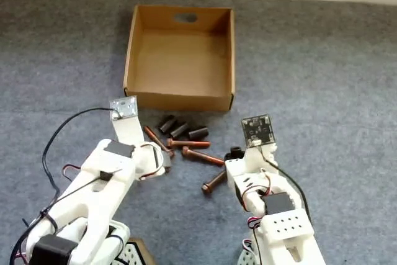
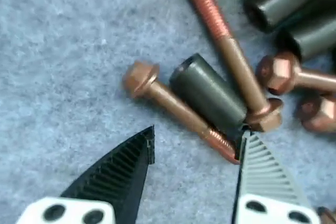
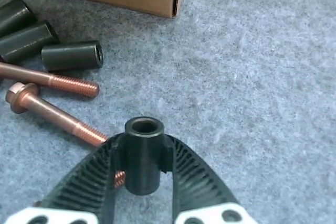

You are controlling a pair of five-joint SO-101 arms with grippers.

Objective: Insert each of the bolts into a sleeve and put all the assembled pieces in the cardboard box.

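Presently the left hand [image 2: 198, 132] hangs low over the grey table [image 1: 62, 60], jaws wide apart, nothing gripped. Its dark finger [image 2: 123, 169] stands clear of the parts. Its pale finger [image 2: 257, 169] has its tip just beside the threaded end of the near bolt [image 2: 173, 100]. That bolt lies flat, head pointing away from the hand. A grey sleeve [image 2: 210, 95] lies on its side against it. The second bolt [image 2: 231, 59] lies along the sleeve's other flank, head close to the pale fingertip. Two further bolt heads [image 2: 278, 72] show just beyond. From above, three loose sleeves [image 1: 180, 130] lie side by side on the table. They are near the front wall of the cardboard box [image 1: 180, 100] and outside it. The box sits upright with its top open, at the far middle of the table. A stray bolt [image 1: 214, 181] lies apart from the cluster, between the two arms. On the right, the right hand [image 3: 143, 145] is closed partway around the held sleeve [image 3: 142, 163], which stands upright between both fingers with its bore facing up. This hand sits just right of the bolt cluster, well short of the box.
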